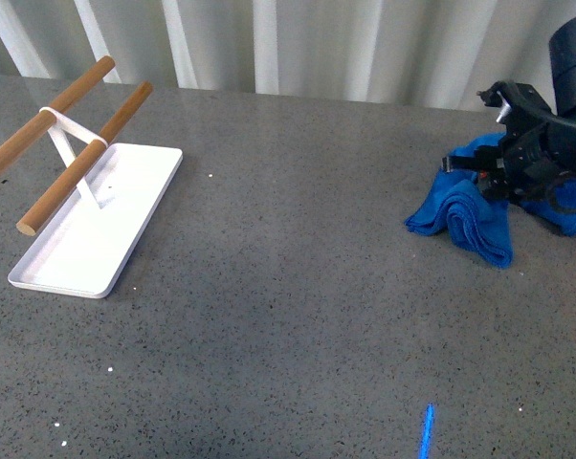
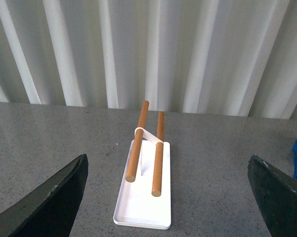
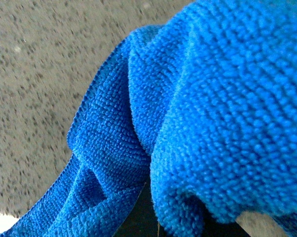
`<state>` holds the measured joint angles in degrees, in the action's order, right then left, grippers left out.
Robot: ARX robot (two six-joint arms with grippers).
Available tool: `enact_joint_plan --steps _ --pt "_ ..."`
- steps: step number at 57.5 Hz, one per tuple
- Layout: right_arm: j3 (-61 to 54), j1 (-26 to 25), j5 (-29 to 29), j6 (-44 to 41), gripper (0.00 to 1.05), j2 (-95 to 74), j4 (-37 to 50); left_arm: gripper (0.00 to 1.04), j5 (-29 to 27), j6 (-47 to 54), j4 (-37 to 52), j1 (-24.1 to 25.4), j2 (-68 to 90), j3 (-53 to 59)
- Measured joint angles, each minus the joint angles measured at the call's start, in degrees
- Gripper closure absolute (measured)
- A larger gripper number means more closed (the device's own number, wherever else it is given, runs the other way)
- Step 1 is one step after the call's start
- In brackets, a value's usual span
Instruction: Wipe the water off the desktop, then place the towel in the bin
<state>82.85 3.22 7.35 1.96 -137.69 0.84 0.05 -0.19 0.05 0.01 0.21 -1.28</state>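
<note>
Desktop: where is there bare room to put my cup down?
The widest bare patch of desktop lies between the white tray on the left and the towel on the right, running to the near edge. It is crowded far right, where the right end effector is at the bunched towel, and far left around the tray's wooden rods.

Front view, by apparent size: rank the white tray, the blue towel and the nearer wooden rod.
1. white tray, largest
2. towel, though part of it is hidden
3. nearer wooden rod, long but thin
</note>
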Motion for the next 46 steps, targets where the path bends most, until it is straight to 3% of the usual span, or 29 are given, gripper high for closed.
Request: enact_joint_plan --steps 12,22,32,46 --pt "2.3 5.6 6.3 1.3 1.01 -1.4 2.4 0.07 0.0 0.0 0.0 0.0 0.0 0.0" --pt "0.2 11.3 7.2 3.5 1.01 -1.0 3.2 0.07 0.0 0.0 0.0 0.0 0.0 0.0" --pt "-11.6 15.3 5.8 5.3 1.01 6.2 3.8 0.07 0.0 0.0 0.0 0.0 0.0 0.0" --pt "-30.2 14.2 6.4 6.8 1.01 18.3 7.3 0.07 0.0 0.0 0.0 0.0 0.0 0.0"
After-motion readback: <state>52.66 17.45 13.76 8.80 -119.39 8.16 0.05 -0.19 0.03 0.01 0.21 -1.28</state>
